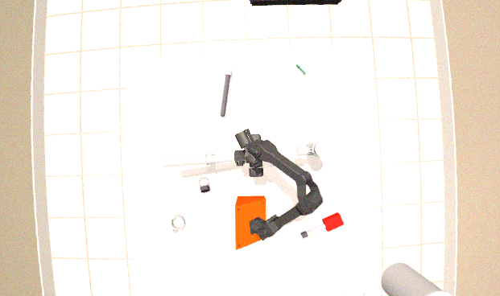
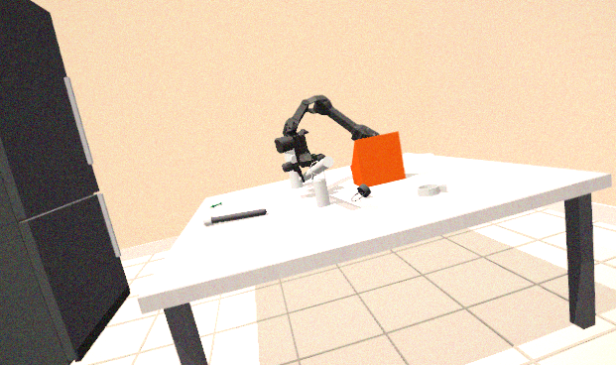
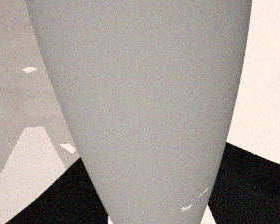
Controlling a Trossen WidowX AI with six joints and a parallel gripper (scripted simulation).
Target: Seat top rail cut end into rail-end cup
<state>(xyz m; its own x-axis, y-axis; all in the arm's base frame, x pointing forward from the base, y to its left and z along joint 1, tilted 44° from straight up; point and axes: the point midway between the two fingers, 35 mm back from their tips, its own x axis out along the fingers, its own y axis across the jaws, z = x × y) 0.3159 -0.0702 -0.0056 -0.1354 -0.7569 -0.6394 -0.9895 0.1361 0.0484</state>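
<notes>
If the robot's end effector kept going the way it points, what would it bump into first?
The end effector is already shut on the rail, pointing down. Straight on, it would likely meet the table just beneath, though depth is unclear.

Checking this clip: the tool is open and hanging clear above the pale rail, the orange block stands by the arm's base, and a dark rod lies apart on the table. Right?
Not quite. The tool is shut on the rail, as the wrist view shows: the rail fills the gap between its fingers. The orange block by the base and the dark rod lying apart are right.
</notes>
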